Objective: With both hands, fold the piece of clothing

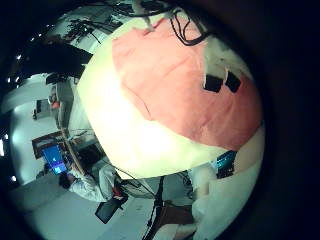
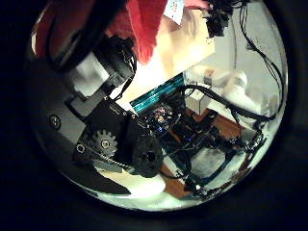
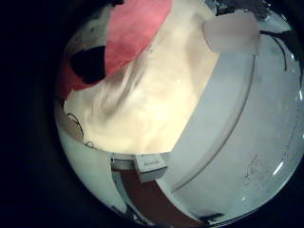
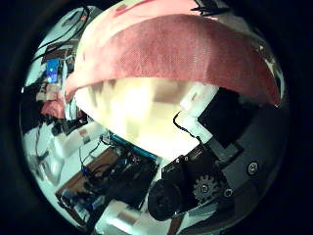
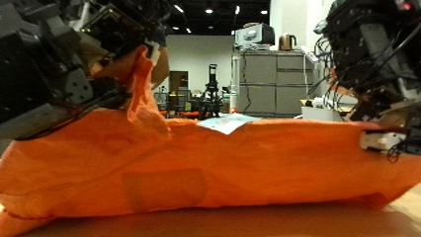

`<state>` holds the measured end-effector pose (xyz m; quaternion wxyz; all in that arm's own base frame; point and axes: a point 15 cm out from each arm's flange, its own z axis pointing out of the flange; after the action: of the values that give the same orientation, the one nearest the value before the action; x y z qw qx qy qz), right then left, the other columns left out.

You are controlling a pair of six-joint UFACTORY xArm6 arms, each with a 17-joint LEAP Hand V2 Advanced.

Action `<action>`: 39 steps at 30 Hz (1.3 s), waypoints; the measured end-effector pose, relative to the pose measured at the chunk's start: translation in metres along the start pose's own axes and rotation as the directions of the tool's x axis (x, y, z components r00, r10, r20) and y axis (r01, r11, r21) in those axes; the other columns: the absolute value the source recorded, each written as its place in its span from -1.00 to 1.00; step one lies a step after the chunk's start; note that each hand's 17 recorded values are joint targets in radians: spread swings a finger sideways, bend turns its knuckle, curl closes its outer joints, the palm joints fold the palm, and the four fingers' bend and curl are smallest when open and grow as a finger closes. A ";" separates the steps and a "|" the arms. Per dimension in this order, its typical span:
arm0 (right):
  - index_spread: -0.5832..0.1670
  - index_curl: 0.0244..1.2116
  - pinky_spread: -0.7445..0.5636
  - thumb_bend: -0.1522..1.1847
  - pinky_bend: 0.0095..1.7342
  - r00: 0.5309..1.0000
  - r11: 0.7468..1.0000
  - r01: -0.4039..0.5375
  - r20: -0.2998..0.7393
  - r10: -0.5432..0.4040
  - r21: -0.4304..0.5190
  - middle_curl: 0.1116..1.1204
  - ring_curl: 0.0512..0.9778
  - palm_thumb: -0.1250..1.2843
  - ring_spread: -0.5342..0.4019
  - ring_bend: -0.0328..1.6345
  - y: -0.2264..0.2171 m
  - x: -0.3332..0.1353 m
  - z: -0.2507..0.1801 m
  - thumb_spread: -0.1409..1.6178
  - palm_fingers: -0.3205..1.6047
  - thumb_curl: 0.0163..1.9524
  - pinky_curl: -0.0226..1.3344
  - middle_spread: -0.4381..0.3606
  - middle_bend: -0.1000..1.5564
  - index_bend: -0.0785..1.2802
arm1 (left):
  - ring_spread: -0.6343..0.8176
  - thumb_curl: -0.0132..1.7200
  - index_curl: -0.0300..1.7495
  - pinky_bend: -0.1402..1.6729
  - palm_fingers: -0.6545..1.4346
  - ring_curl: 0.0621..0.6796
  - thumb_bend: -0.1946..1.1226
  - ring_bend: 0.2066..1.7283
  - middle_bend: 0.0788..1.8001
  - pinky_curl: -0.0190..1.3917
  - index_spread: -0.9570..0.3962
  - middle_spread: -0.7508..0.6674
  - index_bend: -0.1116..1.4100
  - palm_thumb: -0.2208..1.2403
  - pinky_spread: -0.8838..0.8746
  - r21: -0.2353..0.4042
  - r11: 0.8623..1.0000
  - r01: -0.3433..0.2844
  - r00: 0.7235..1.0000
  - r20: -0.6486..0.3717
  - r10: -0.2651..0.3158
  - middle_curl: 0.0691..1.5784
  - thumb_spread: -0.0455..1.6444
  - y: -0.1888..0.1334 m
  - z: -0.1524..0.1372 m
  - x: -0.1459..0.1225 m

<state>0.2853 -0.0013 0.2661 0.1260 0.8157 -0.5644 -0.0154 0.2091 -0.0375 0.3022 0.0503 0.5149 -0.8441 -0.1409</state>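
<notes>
An orange piece of clothing (image 5: 210, 163) hangs between my hands over the table (image 5: 329, 225) close to the outside camera, with a white tag (image 5: 231, 123) at its upper edge. My left hand (image 5: 66, 59) is above its one end, where a peak of cloth (image 5: 142, 74) rises into its curled fingers. My right hand (image 5: 376, 69) is at the other end, fingertips (image 5: 381, 140) closed on the cloth's edge. The cloth also shows in the left little finger side palm view (image 1: 190, 85), the left thumb side palm view (image 2: 149, 29), the right little finger side palm view (image 3: 133, 33) and the right thumb side palm view (image 4: 166, 54).
Grey cabinets (image 5: 270, 84) and a tripod (image 5: 210, 94) stand behind the table.
</notes>
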 end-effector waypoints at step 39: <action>-0.38 0.64 -0.34 -0.80 0.33 0.997 0.979 -0.047 0.053 0.059 -0.199 0.58 0.63 0.47 -0.42 0.68 -0.225 0.065 0.031 0.71 0.11 -0.56 0.61 -0.35 0.54 0.43 | -0.83 -0.15 -0.13 0.13 0.10 0.27 -0.67 -0.07 -0.24 -0.29 -0.16 -0.62 -0.77 0.14 -0.77 -0.139 0.986 0.089 0.995 0.061 -0.081 -0.35 0.54 -0.264 -0.006 -0.144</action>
<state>0.5097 0.0068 0.1933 0.1902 0.7830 -0.5851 -0.0917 0.5027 -0.0252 0.2405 0.0573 0.5416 -0.8102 -0.2168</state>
